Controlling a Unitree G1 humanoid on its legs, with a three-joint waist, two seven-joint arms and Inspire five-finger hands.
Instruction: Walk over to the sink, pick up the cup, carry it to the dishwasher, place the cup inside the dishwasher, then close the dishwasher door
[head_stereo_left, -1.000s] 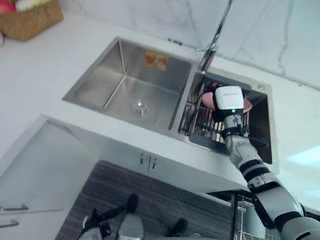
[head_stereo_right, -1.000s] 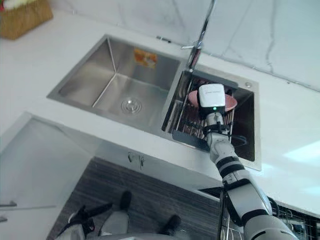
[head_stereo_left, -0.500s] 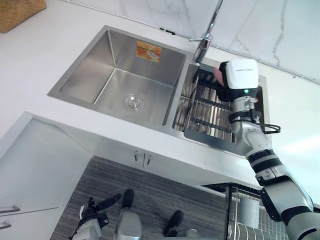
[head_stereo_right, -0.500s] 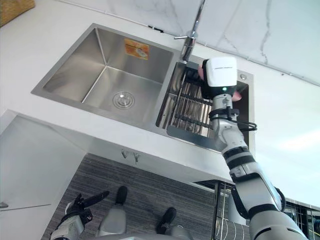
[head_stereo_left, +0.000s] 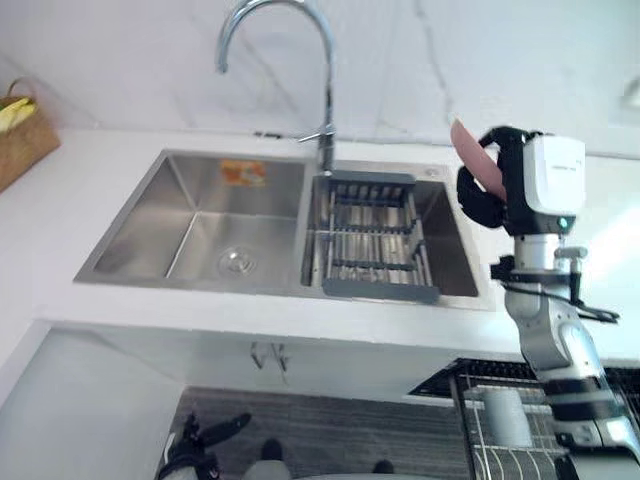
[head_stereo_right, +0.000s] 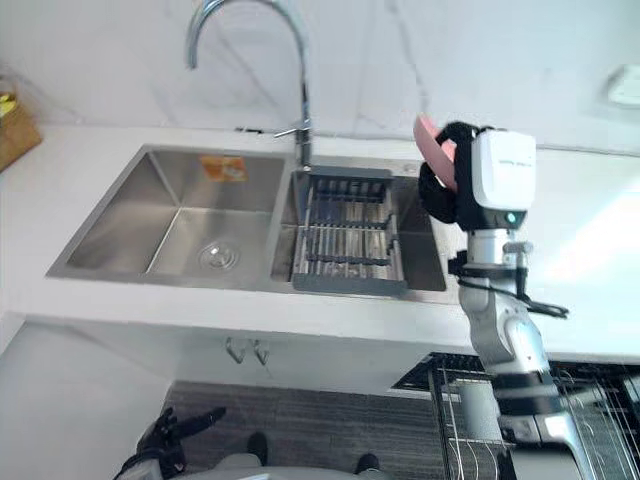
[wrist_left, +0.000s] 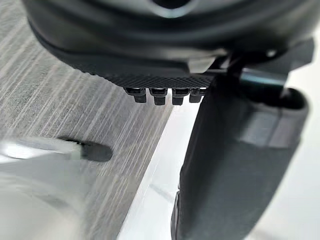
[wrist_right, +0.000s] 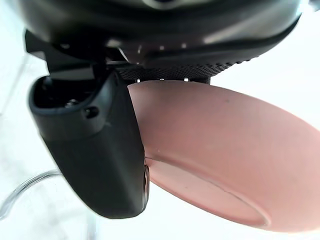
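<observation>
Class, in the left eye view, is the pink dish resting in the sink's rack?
No: the right hand grips the pink dish up in the air, to the right of the rack.

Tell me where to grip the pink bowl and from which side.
Grip the pink bowl at its rim, coming in edge-on, thumb on the outer face and fingers on the inner one. It looks shallow and thin-walled, so a pinch across the wall probably suits it better than a wrap. The right hand holds it this way now, with the bowl standing on edge.
</observation>
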